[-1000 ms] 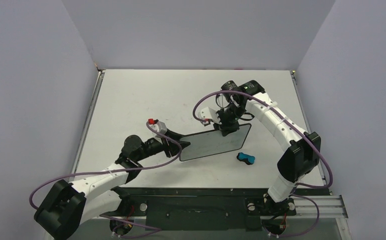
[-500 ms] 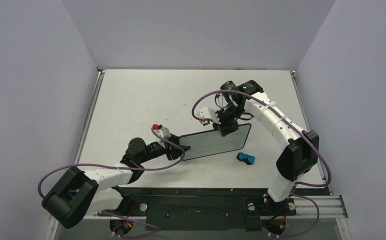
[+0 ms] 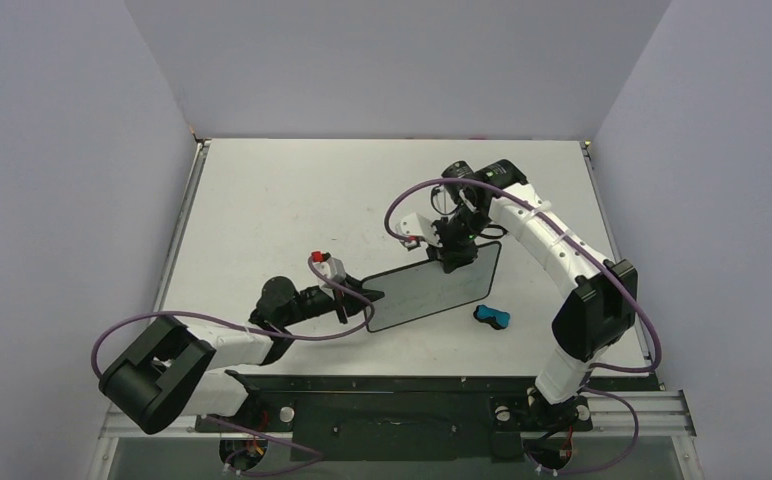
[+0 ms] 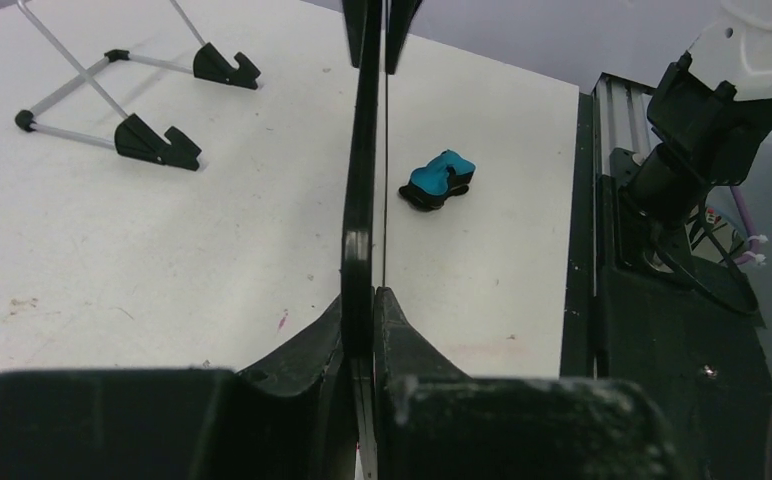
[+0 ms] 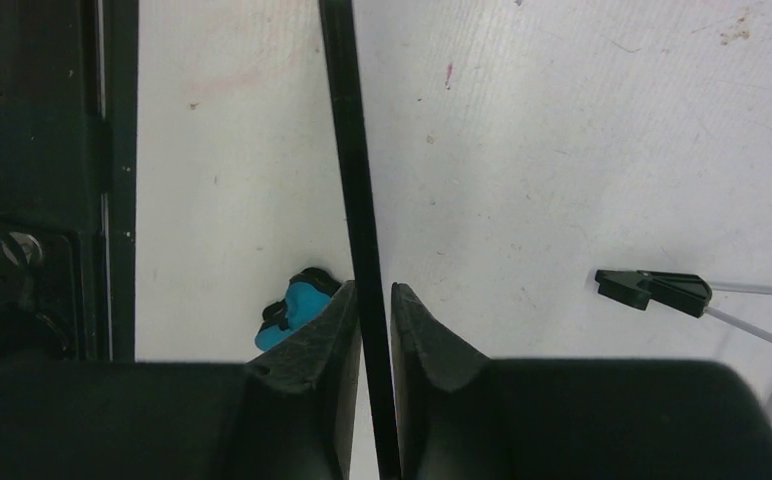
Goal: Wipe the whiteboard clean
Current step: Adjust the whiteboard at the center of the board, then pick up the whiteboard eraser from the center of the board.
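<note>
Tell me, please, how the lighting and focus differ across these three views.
Top external view: even, diffuse light, soft shadows, no glare on the whiteboard. Left wrist view: left fingers are a dark, soft foreground; the eraser is sharp. Right wrist view: right fingers underexposed, table bright and crisp.

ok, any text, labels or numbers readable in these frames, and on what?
None can be read in any view.
whiteboard: the face looks blank from above; any faint marks are too small to make out. Both wrist cameras see it edge-on only.
eraser: no label shows.
</note>
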